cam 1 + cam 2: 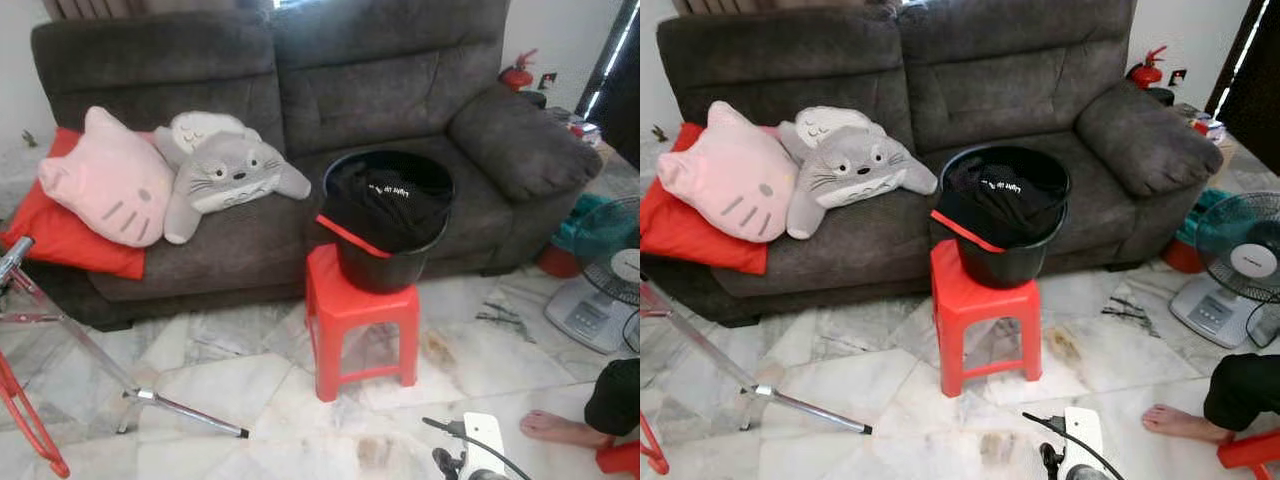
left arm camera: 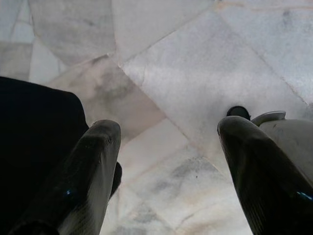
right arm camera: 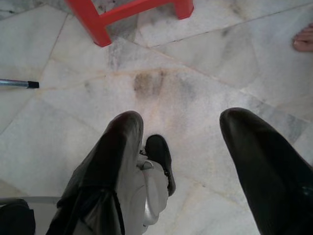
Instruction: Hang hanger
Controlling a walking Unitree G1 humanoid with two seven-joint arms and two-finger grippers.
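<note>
Though white print on black garment [image 1: 388,190] unreadable, both grippers' jaws apart over floor [image 3: 195,98].

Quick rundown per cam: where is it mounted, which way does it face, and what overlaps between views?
Left eye, right eye: head stereo pair, forward and down at the sofa, black bucket on the red stool and a person's bare foot.
Left wrist: along the open left gripper, straight down at marble floor.
Right wrist: along the open right gripper, down at floor.
Shared: the right wrist view also catches the stool's legs and the foot's toes.
</note>
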